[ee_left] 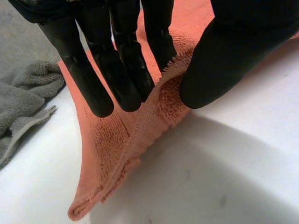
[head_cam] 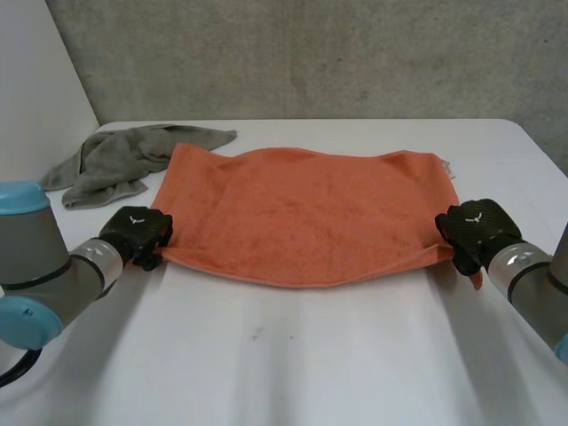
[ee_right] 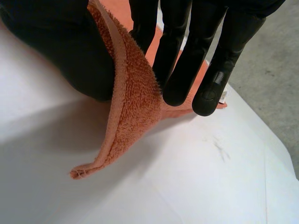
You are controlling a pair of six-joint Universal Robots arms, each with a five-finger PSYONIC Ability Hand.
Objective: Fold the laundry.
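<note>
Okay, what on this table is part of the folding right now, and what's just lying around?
In use: orange towel; left hand and right hand, each pinching a near corner.
Lying about: crumpled grey cloth, untouched.

White table (head_cam: 311,355); orange towel (head_cam: 302,213) across its middle; crumpled grey cloth (head_cam: 115,160) near its far-left corner

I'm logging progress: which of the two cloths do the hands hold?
The orange towel, spread out mid-table: the left hand and right hand pinch its near corners. The grey cloth lies crumpled beside it, unheld.
</note>
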